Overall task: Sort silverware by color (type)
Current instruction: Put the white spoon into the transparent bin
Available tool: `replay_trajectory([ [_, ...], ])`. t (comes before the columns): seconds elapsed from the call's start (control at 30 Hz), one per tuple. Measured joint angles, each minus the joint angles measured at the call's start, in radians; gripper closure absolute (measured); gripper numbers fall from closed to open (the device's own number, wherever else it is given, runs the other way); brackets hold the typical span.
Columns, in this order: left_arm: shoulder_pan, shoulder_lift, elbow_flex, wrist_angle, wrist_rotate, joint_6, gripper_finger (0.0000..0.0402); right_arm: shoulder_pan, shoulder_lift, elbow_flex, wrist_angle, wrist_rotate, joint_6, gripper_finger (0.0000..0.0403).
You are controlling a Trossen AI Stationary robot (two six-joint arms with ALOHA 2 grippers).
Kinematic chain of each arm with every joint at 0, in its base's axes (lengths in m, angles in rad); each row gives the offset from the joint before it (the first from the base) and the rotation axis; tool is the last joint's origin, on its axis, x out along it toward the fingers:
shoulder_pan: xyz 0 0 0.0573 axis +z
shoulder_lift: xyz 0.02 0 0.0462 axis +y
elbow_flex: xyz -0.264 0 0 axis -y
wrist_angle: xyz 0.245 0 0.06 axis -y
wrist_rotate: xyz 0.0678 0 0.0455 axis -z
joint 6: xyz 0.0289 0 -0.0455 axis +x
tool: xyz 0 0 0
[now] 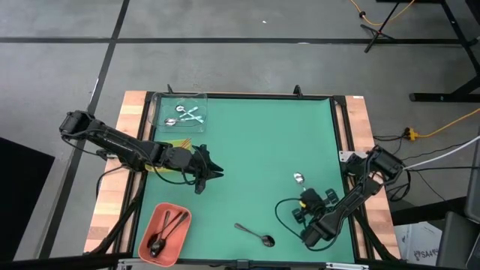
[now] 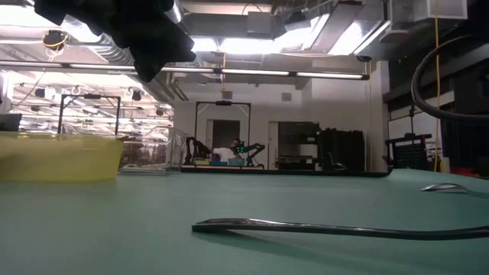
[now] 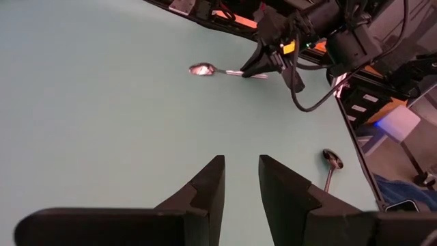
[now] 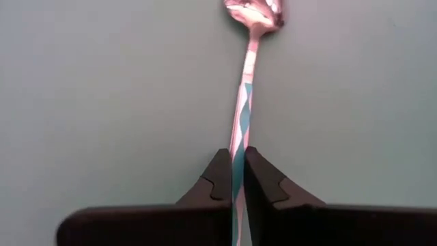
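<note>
Now | right hand (image 4: 238,179) clamped on silver spoon (image 4: 248,75) handle, bowl ahead, ready to lift | left hand (image 3: 240,186) half-open, empty, waiting

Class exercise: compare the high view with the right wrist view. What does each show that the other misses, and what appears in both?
Only the high view shows the left gripper hanging empty over the mat, the clear tray of silver spoons, the salmon tray of dark spoons, and a loose dark spoon. Only the right wrist view shows the fingers pinching the handle. Both show the right gripper and its silver spoon.
</note>
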Motion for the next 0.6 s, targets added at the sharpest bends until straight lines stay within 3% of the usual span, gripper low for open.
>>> replay_trajectory([
  [0.3, 0.0, 0.0, 0.0, 0.0, -0.044, 0.0, 0.0318, -0.016, 0.001, -0.002, 0.065, 0.184, -0.176, 0.0401],
  [0.6, 0.0, 0.0, 0.0, 0.0, -0.064, 0.0, 0.0318, -0.143, -0.002, 0.0, 0.187, 0.204, -0.574, 0.0401],
])
